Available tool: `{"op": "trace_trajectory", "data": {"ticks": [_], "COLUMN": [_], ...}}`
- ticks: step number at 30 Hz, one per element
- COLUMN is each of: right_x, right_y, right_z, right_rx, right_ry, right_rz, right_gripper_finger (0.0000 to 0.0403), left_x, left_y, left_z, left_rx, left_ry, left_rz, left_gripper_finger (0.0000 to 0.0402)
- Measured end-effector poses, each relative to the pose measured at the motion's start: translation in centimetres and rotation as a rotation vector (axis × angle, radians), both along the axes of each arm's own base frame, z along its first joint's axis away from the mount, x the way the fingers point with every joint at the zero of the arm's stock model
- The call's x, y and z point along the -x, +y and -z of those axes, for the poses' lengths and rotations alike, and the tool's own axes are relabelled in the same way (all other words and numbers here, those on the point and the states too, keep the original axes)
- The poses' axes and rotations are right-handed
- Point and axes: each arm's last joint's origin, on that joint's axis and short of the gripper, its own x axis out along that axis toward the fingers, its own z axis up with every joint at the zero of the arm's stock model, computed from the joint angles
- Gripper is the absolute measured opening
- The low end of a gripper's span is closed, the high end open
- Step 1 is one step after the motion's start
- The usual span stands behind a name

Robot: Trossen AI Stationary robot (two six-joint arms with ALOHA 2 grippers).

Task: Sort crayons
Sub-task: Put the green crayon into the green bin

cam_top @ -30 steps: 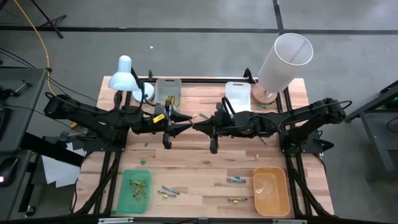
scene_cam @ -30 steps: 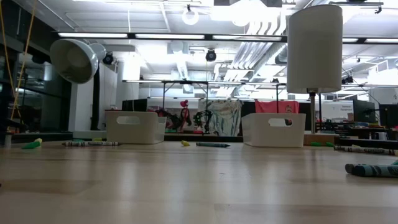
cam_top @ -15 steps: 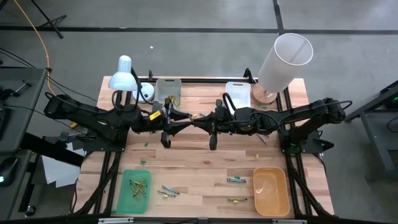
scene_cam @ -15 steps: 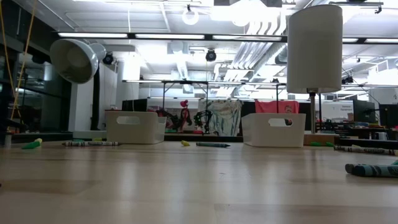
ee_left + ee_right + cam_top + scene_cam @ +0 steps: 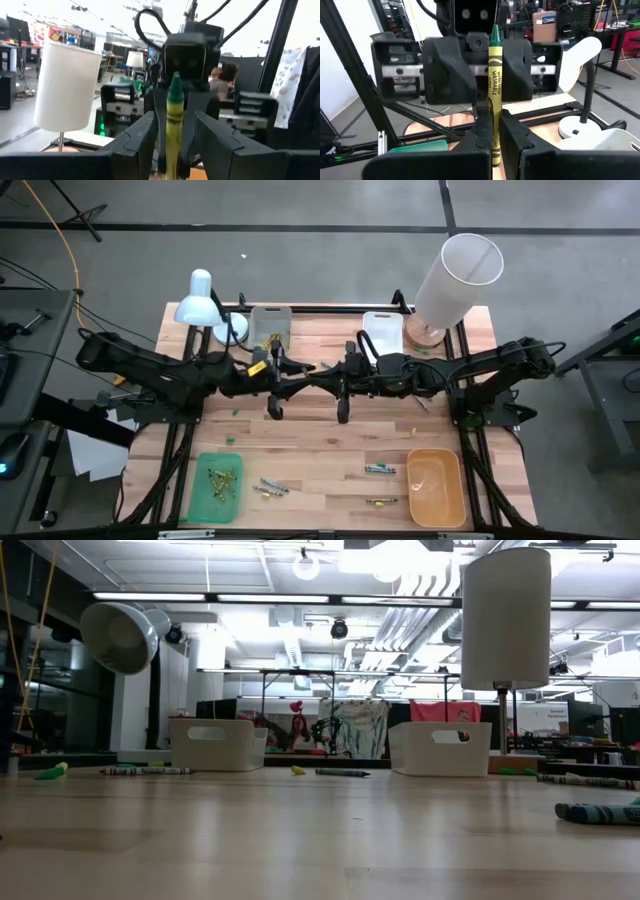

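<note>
Mid-handoff above the table's middle: right gripper [image 5: 494,131] pinches a green crayon [image 5: 494,85], left gripper [image 5: 172,132] spread around it. Some crayons sit in the green tray [image 5: 197,491]; several are still loose.

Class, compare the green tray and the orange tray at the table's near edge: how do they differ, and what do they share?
The green tray sits on the left, the orange tray on the right. The green tray holds several crayons; the orange tray looks empty. Both are shallow rectangular trays lying flat on the wooden table.
</note>
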Motion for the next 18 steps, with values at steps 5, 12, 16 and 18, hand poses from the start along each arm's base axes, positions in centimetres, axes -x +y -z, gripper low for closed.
{"op": "trace_trajectory", "data": {"ticks": [5,12,16,18], "right_x": [0.01,0.01,0.01,0.01], "right_y": [-0.1,-0.1,-0.09,-0.05], "right_z": [0.0,0.0,0.01,0.0], "right_rx": [0.004,0.004,0.004,0.003], "right_ry": [0.0,0.0,0.001,0.001], "right_rz": [0.036,0.036,0.031,0.016], "right_gripper_finger": [0.0,0.0,0.0,0.0002], "left_x": [0.92,1.09,1.08,1.08], "left_y": [0.18,0.26,0.26,0.25], "left_z": [-0.58,-0.69,-0.65,-0.66], "left_rx": [-0.013,-0.023,-0.024,-0.024], "left_ry": [0.01,0.013,0.018,0.017], "left_rz": [-0.003,-0.022,-0.022,-0.022], "left_gripper_finger": [0.0119,0.0062,0.0021,0.0009]}}
